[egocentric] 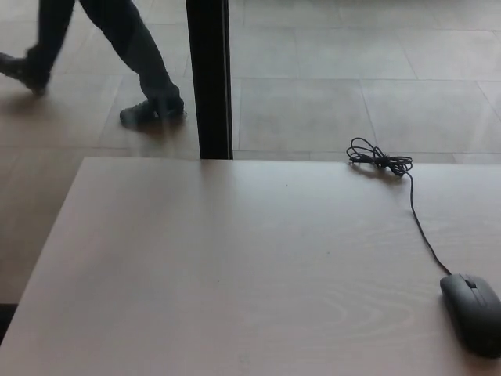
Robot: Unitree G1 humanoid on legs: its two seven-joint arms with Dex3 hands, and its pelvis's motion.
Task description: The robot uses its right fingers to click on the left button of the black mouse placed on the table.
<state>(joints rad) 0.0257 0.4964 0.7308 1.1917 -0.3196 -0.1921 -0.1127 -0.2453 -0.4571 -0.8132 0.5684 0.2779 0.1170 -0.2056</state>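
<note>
1. Robot hand, right: not in our view, nor the left; whether either is released or clenched we cannot tell.
2. Black mouse [474, 312]: flat on the desk [235, 274] at its right edge, cord [419, 223] trailing to a coil at the far edge.
3. Step in hand, we judge: bring the right fingers in from the right, settle lightly on the mouse's left front button, press straight down.
4. Person's legs [125, 55]: on the floor beyond the desk.
</note>
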